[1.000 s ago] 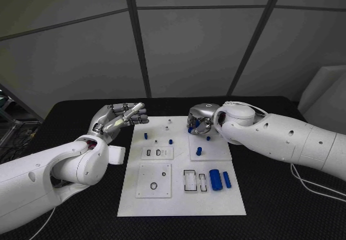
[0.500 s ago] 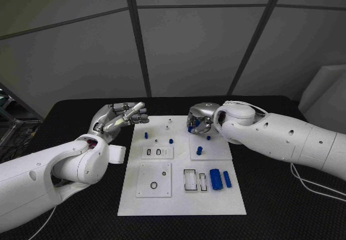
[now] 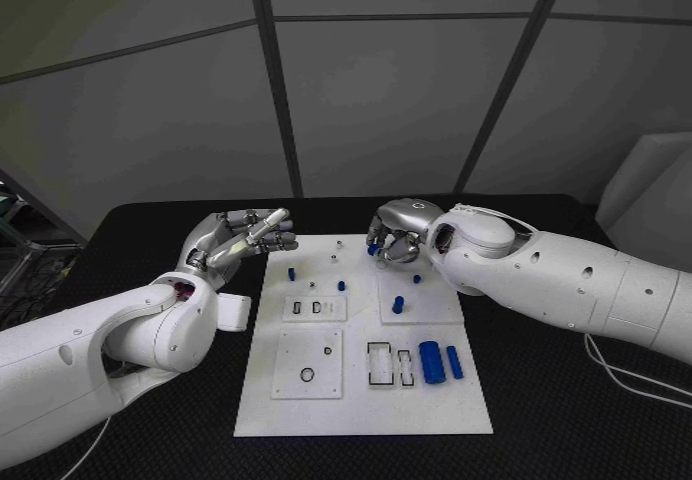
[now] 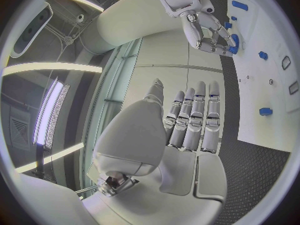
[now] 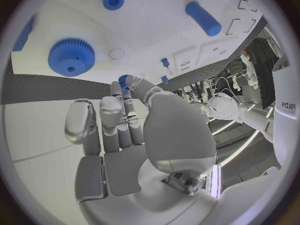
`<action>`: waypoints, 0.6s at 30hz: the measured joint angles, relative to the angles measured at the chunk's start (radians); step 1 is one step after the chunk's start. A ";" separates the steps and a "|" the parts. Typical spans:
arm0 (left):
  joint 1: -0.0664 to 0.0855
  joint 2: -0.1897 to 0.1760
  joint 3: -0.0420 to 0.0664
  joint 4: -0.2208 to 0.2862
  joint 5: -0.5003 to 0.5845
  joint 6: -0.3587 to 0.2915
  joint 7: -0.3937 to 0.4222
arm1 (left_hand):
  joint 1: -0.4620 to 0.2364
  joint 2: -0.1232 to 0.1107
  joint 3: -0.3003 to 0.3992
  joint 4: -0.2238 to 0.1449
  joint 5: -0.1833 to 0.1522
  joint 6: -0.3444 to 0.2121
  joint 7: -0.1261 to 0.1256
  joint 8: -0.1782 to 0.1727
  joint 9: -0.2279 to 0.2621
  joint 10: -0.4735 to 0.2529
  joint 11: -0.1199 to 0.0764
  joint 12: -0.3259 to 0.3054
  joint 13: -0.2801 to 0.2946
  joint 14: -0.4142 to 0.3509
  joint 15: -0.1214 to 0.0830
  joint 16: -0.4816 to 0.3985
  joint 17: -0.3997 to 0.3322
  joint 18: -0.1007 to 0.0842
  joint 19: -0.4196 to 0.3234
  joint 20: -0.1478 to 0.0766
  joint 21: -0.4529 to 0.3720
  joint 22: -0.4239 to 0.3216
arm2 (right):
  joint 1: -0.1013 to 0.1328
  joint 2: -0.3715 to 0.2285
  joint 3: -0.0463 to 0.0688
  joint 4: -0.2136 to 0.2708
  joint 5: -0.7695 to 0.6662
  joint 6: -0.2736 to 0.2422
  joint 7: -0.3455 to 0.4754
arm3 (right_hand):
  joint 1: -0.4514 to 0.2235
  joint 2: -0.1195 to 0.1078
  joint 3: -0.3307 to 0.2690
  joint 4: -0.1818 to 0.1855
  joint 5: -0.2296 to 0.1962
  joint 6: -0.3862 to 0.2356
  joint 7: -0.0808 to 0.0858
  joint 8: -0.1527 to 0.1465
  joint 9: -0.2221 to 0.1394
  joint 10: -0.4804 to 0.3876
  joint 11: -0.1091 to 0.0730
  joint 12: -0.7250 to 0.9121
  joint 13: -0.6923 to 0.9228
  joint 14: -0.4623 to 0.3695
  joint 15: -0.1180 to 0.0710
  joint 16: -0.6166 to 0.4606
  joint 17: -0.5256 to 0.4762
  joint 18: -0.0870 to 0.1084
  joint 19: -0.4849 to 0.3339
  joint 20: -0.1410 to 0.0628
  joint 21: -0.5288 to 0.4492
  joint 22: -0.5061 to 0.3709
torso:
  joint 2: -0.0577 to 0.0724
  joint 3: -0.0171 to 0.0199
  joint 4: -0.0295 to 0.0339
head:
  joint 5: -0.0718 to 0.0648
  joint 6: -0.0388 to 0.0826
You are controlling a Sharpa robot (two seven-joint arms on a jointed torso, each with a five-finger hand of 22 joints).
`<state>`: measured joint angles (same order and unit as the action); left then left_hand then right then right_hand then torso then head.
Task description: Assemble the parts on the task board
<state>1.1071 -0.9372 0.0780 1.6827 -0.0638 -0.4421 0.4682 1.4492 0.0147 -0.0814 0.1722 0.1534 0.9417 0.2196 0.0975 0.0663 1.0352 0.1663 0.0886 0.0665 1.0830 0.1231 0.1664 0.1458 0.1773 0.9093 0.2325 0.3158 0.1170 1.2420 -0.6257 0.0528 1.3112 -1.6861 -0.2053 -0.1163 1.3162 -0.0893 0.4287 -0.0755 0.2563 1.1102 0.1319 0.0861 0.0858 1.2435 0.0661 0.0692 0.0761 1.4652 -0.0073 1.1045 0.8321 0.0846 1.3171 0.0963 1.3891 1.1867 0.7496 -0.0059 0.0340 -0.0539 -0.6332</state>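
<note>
Black cloth is covering the table [image 3: 173,440] under the white task board [image 3: 361,405]. At the board's far edge, the right hand [image 3: 395,236] is pinching a small blue part [image 5: 124,80] in its fingertips. Beside the board's far left corner, the left hand [image 3: 238,238] is hanging empty, fingers straight and loosely apart.

Almost nothing can be read here. The one legible mark is a short dark word, apparently a brand, printed on a white arm shell [image 5: 288,105] in the right wrist view; its letters are curved and partly cut off, so it cannot be spelled out with certainty. The task board [image 3: 361,395] and the blue parts on it bear no lettering, numbers or signs that can be made out.
</note>
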 measured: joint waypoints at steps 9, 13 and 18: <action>0.000 0.003 0.000 -0.005 0.000 0.002 -0.002 | 0.000 0.000 0.000 0.000 0.000 0.000 0.000 0.000 0.000 0.000 0.000 0.000 0.000 0.000 0.000 -0.004 0.000 0.000 0.000 0.000 0.000 0.000 | 0.000 0.069 0.000 -0.068 0.000 -0.075 -0.010 | 0.000 0.000 0.005 0.000 -0.002 0.000 0.000 -0.001 0.001 0.000 0.000 0.000 0.000 0.000 0.000 0.005 0.003 0.000 0.000 0.000 0.000 0.003 | 0.002 -0.0002 0.0022 | 0.000 0.002; 0.000 0.006 0.000 -0.006 0.000 0.003 -0.002 | 0.000 0.000 0.000 0.000 0.000 0.000 0.000 0.000 0.000 0.000 0.000 0.000 0.000 0.000 0.000 -0.004 0.000 0.000 0.000 0.000 0.000 0.000 | 0.000 0.104 0.000 -0.099 0.000 -0.089 -0.010 | 0.000 0.000 0.005 0.000 -0.002 0.003 0.003 -0.003 0.001 0.000 0.000 0.000 0.000 0.000 0.000 0.005 0.005 0.000 0.000 0.000 0.000 0.004 | 0.003 -0.0006 0.0029 | 0.002 0.002; 0.000 0.009 0.000 -0.006 0.000 0.004 -0.003 | 0.000 0.000 0.000 0.000 0.000 0.000 0.000 0.000 0.000 0.000 0.000 0.000 0.000 0.000 0.000 -0.004 0.000 0.000 0.000 0.000 0.000 0.000 | 0.000 0.140 0.000 -0.135 0.000 -0.094 -0.008 | 0.002 0.002 0.006 0.002 -0.007 0.003 0.003 -0.003 0.001 0.000 0.000 0.000 0.000 0.000 0.000 0.011 0.007 0.000 0.000 0.000 0.004 0.004 | 0.004 -0.0008 0.0040 | 0.005 -0.001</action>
<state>1.1072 -0.9283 0.0780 1.6767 -0.0638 -0.4381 0.4655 1.4492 0.0147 -0.0814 0.1722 0.1534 0.9417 0.2196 0.0976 0.0664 1.0352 0.1663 0.0886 0.0666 1.0830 0.1231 0.1620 0.1457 0.1773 0.9093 0.2325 0.3158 0.1172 1.2423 -0.4854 0.0527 1.1766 -1.6861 -0.2996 -0.1241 1.3179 -0.0877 0.4352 -0.0740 0.2492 1.1133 0.1353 0.0828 0.0872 1.2435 0.0661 0.0692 0.0759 1.4651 -0.0073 1.1152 0.8392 0.0849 1.3171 0.0963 1.3932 1.1906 0.7536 -0.0067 0.0381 -0.0493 -0.6337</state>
